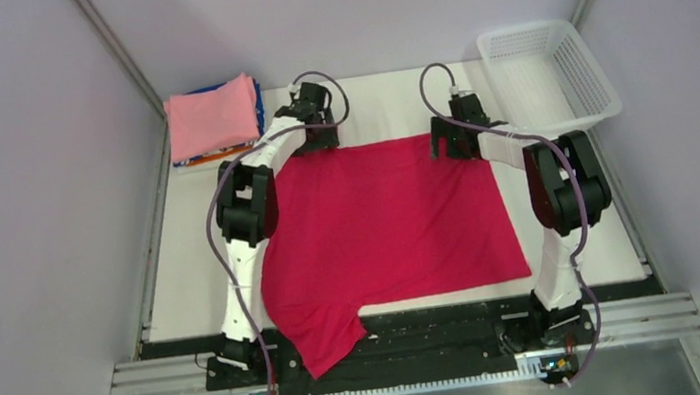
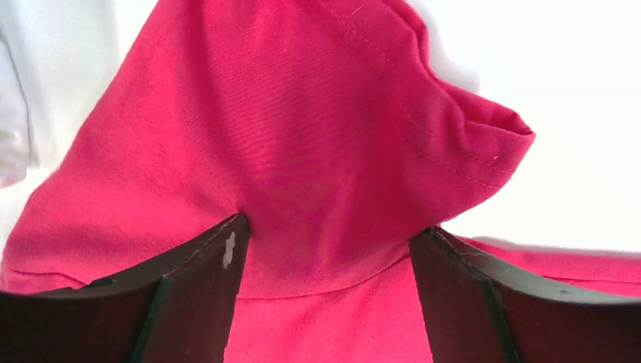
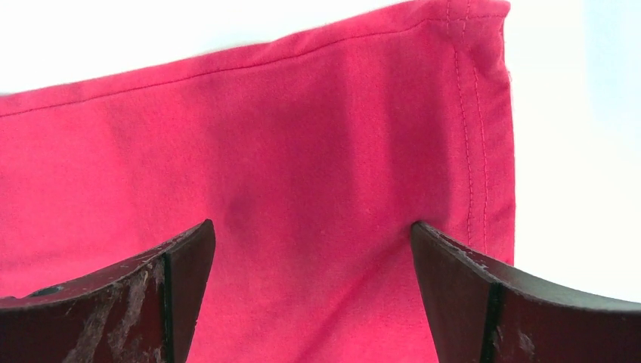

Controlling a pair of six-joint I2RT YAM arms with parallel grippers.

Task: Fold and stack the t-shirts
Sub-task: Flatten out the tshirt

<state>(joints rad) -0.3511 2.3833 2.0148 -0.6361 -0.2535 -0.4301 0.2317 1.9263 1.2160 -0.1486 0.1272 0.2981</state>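
A crimson-red t-shirt (image 1: 389, 223) lies spread flat in the middle of the white table, with one sleeve (image 1: 323, 337) hanging over the near edge. My left gripper (image 1: 316, 133) is open at the shirt's far left corner. In the left wrist view (image 2: 329, 227) its jaws stand wide apart on either side of a raised, bunched fold of red cloth (image 2: 317, 128). My right gripper (image 1: 448, 140) is open at the far right corner. In the right wrist view (image 3: 312, 227) its jaws straddle the flat hemmed corner (image 3: 476, 113). A folded stack with a light pink shirt (image 1: 212, 117) on top sits at the far left.
A white plastic mesh basket (image 1: 548, 72) stands at the far right corner. Blue and orange cloth edges (image 1: 220, 156) show under the pink shirt. Grey walls close in the table on the left, right and back.
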